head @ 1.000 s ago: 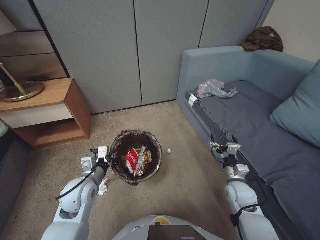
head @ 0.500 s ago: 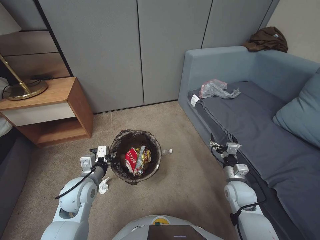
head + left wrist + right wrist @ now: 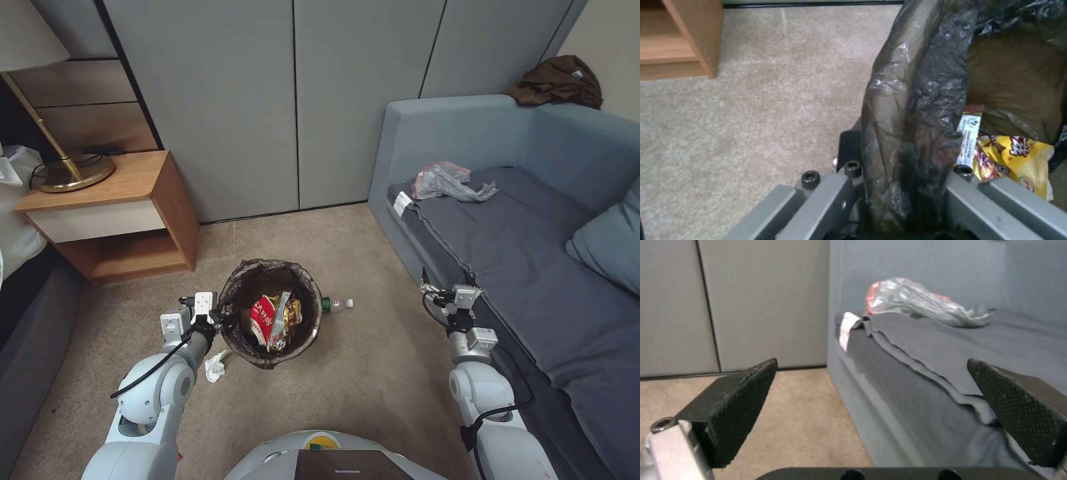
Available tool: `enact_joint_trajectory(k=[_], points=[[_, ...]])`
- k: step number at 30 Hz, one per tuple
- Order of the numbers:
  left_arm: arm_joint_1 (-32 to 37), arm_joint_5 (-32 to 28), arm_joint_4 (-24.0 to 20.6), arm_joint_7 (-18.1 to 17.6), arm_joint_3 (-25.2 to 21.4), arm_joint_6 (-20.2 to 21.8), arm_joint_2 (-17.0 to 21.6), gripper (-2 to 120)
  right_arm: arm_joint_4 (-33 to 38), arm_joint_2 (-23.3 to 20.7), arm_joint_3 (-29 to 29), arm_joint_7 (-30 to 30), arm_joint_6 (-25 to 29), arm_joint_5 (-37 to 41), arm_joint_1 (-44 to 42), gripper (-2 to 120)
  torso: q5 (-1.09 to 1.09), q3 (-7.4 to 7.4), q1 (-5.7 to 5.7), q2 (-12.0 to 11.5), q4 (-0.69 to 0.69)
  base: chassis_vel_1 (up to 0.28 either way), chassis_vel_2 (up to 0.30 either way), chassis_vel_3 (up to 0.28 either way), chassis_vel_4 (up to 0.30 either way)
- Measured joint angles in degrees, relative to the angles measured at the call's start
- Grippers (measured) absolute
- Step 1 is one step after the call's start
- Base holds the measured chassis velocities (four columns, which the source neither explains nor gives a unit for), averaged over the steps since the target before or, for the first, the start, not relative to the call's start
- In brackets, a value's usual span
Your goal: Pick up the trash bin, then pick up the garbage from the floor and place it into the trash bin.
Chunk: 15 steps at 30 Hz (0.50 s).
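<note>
The trash bin (image 3: pixel 268 266), lined with a dark bag, hangs by its rim from my left gripper (image 3: pixel 223 316), which is shut on the rim. The left wrist view has the jaws of the left gripper (image 3: pixel 907 170) pinching the trash bin's lined rim (image 3: pixel 916 100). Inside lie red-and-white snack bags (image 3: pixel 265 320) and a yellow wrapper (image 3: pixel 1018 156). On the carpet, a clear bottle (image 3: pixel 337 305) with a green label lies just right of the bin, and a white tissue (image 3: pixel 215 367) lies beside my left forearm. My right gripper (image 3: pixel 445 280) (image 3: pixel 871 386) stands open and empty by the sofa's front edge.
A wooden nightstand (image 3: pixel 113 213) with a brass lamp base (image 3: pixel 73 175) stands at the left. A grey-blue sofa (image 3: pixel 507 233) fills the right, with a crumpled plastic bag (image 3: pixel 447 180), a cushion (image 3: pixel 610 247) and a brown garment (image 3: pixel 557 80) on it. Grey wall panels close the back.
The whole head view has shifted to the right, so the camera has turned left. The bin stays in my left gripper, and more of the bottle shows from behind it.
</note>
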Motion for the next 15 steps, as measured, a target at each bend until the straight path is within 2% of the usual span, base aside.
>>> enact_joint_trajectory(k=[15], points=[[0.0,-0.1,0.2,0.0,0.0,0.0,0.0,0,-0.2,0.0,-0.1,0.0,0.0,0.0,0.1,100,0.00,0.00,0.00,0.0,0.00,0.000,0.000,0.000,0.000]])
